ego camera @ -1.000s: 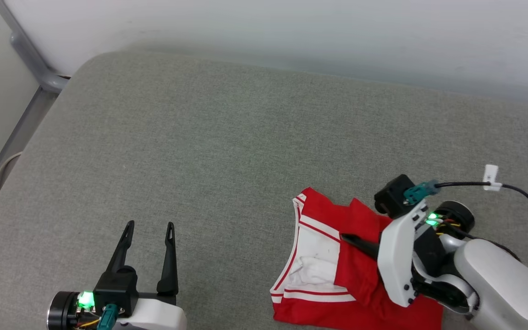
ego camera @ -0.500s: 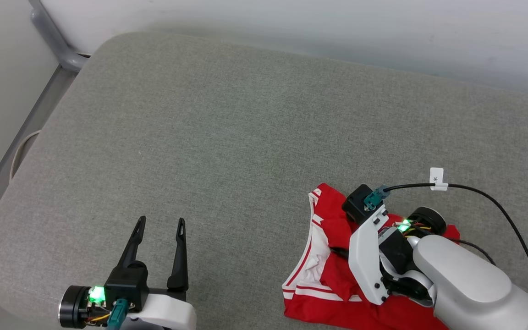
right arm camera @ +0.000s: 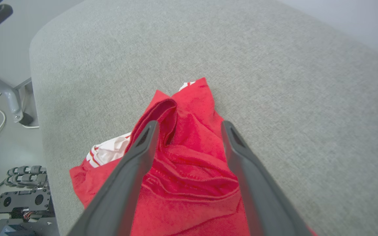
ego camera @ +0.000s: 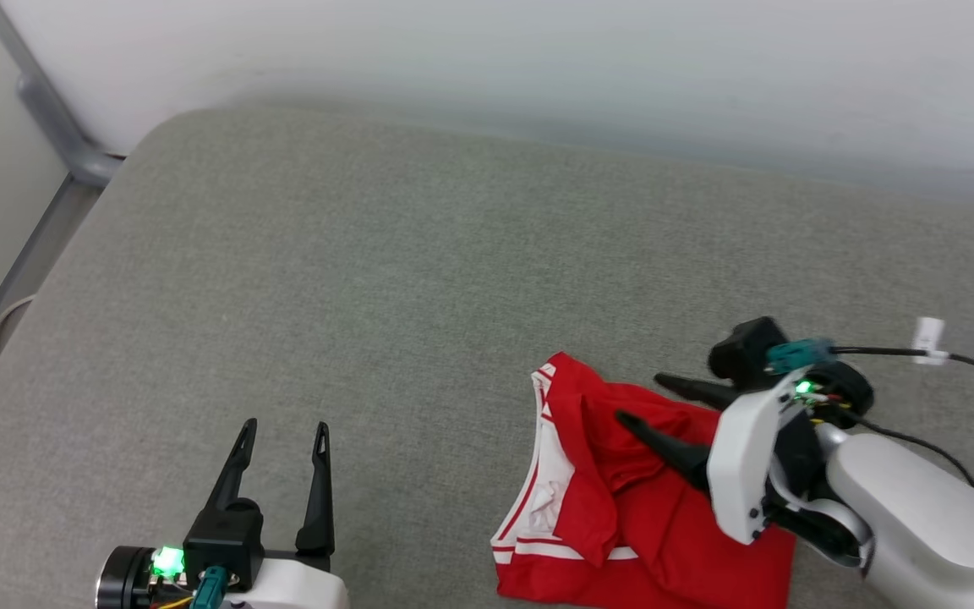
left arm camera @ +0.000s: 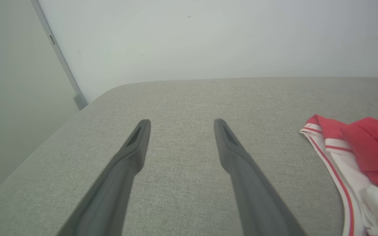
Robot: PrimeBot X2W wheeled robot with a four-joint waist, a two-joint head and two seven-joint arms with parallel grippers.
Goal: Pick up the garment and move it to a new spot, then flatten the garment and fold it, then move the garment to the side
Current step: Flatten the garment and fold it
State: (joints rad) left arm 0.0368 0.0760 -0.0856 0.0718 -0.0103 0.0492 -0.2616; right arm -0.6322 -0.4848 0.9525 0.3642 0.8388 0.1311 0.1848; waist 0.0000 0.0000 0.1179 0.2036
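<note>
Red garment [ego camera: 614,516] lies crumpled on a grey cushion [ego camera: 369,254]. Right gripper [ego camera: 641,399], fingers spread, hangs over it; left gripper [ego camera: 285,425], spread and empty, sits well apart.

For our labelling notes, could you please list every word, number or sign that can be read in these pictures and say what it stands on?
No text can be read.
Shirt: folds show red cloth and striped trim, no lettering.
White tag on the black cable: too small to read.
</note>
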